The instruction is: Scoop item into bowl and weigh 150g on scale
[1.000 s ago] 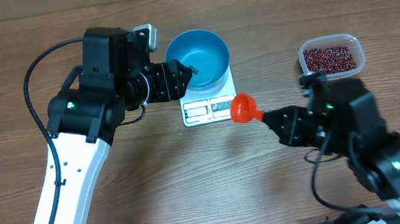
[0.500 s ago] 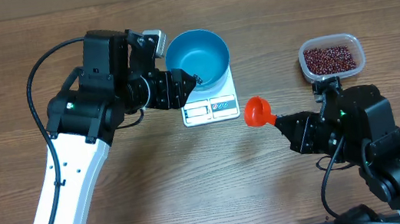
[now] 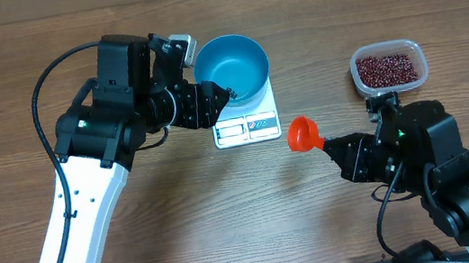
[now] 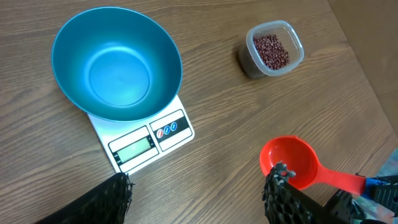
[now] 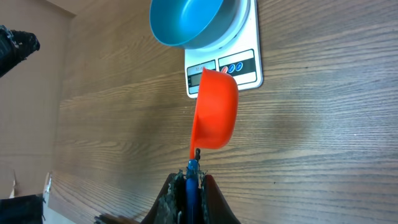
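The blue bowl (image 3: 231,66) stands on the white scale (image 3: 247,126) and looks empty (image 4: 116,62). Dark red beans (image 3: 385,67) fill a clear tub (image 4: 272,51) at the right rear. My left gripper (image 3: 221,101) hovers at the bowl's left side, open, with nothing between its mesh-covered fingers (image 4: 283,196). My right gripper (image 3: 335,148) is shut on the blue handle of a red scoop (image 3: 302,133). The scoop's cup (image 5: 215,111) hangs over bare table just right of the scale (image 5: 239,59) and shows no beans (image 4: 289,163).
Wooden table all around. The left arm's black cable (image 3: 43,93) loops over the left side. The right arm's body (image 3: 445,176) fills the lower right corner.
My right gripper has drawn the red scoop back from the scale's corner, to the right and toward the front. The left gripper has barely shifted.
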`<action>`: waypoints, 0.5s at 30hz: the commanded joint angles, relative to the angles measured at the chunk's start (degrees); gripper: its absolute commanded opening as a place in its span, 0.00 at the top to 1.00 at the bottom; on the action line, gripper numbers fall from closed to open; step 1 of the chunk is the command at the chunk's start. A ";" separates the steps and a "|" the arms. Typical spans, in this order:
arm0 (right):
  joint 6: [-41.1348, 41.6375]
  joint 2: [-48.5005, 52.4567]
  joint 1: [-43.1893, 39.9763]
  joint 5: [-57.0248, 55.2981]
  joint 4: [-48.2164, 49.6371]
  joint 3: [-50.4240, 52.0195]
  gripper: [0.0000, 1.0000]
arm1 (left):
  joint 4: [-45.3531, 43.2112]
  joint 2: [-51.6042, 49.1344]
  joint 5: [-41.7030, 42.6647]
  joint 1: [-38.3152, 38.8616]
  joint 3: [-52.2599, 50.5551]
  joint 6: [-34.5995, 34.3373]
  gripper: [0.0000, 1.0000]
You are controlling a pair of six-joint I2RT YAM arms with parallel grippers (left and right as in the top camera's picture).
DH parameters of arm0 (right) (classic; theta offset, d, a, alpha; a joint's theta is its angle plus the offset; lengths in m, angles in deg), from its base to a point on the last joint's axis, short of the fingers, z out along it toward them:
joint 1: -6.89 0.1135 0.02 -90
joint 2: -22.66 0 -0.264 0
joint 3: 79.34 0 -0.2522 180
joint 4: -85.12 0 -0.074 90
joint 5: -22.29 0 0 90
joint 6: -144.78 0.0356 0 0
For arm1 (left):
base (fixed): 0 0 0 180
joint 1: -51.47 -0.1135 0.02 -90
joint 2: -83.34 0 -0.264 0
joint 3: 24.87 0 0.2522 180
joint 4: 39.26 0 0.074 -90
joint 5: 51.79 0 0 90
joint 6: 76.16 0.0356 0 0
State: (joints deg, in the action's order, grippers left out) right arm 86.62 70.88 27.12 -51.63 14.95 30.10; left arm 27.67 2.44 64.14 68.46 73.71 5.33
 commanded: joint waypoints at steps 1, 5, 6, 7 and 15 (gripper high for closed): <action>-0.44 -0.31 -0.37 -0.63 -0.55 -1.36 0.96 | -0.04 -0.42 0.61 -0.09 1.38 3.10 0.29; -0.44 -0.31 -0.37 -1.53 -1.86 -1.36 0.96 | 0.02 -0.42 0.55 -0.09 1.38 4.33 0.30; -0.42 -0.31 -0.37 -1.92 -1.90 -1.36 0.96 | 0.02 -0.42 0.55 -0.09 1.38 4.46 0.30; -0.42 -0.31 -0.37 -1.95 -1.84 -1.36 0.96 | 0.02 -0.42 0.59 -0.09 1.38 5.27 0.30; -0.39 -0.31 -0.37 -1.88 -2.08 -1.36 0.96 | 0.17 -0.42 0.52 -0.09 1.38 11.78 0.33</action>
State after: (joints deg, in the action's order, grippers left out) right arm 86.47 70.88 27.12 -52.92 12.81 30.10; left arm 27.67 2.44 64.14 68.46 73.71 13.11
